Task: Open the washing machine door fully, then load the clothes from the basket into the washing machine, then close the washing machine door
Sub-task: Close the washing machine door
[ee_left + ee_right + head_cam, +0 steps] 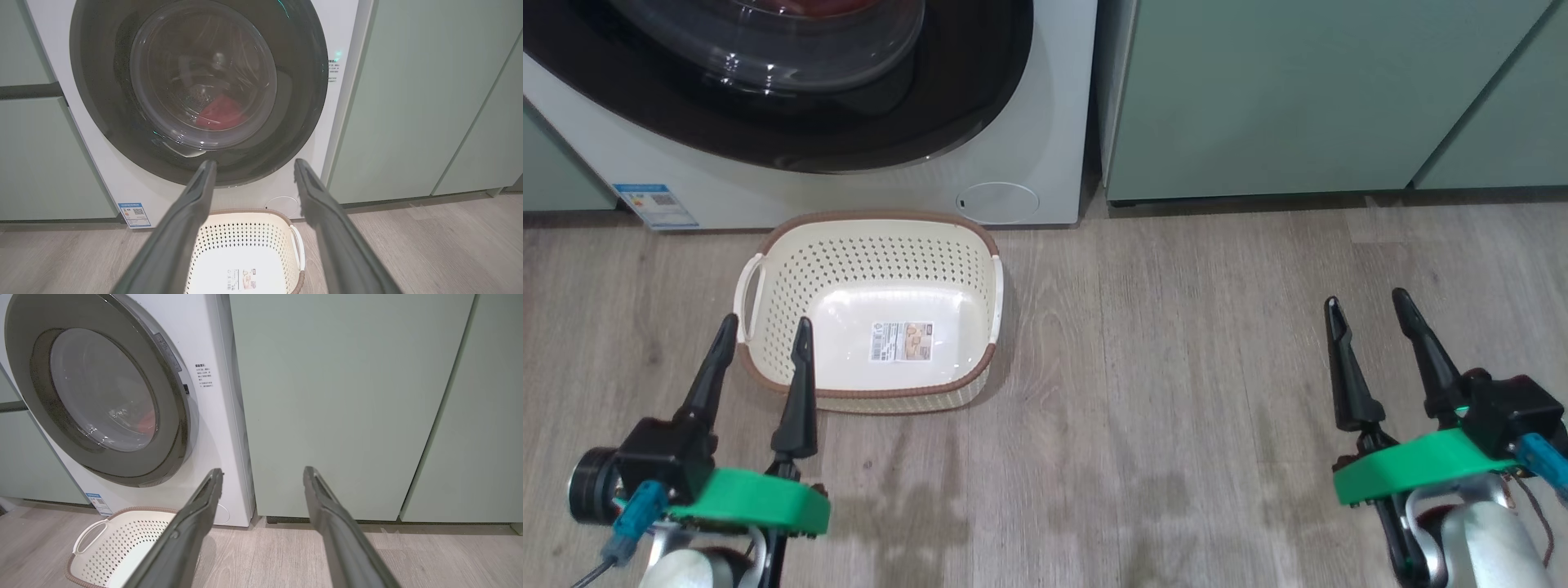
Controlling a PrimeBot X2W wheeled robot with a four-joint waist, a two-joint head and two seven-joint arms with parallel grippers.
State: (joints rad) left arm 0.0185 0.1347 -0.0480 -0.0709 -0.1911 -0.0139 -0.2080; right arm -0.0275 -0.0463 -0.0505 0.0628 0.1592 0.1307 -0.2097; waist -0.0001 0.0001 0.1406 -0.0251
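Both grippers hang released, holding nothing: the left gripper (765, 327) and the right gripper (1365, 300) each spread two long, dark, tapering fingers wide apart. Just ahead of the left jaws the basket (874, 253) sits on the floor (1176, 367). It is cream plastic with perforated walls, a brown woven-look rim and white loop handles. A printed label (901, 340) on its smooth bottom is too small to read. Beyond it stands the white washing machine (1045, 122), with the washing machine door (980, 90) slightly ajar, a glossy black ring around a domed clear bowl. Behind the glass, above the left jaws, lie the red clothes (220, 114). The right jaws point at matte pale green cabinets (1258, 98), the machine to their left. The floor is grey wood-grain planks. A blue sticker (656, 204) bears a QR code, its text illegible.
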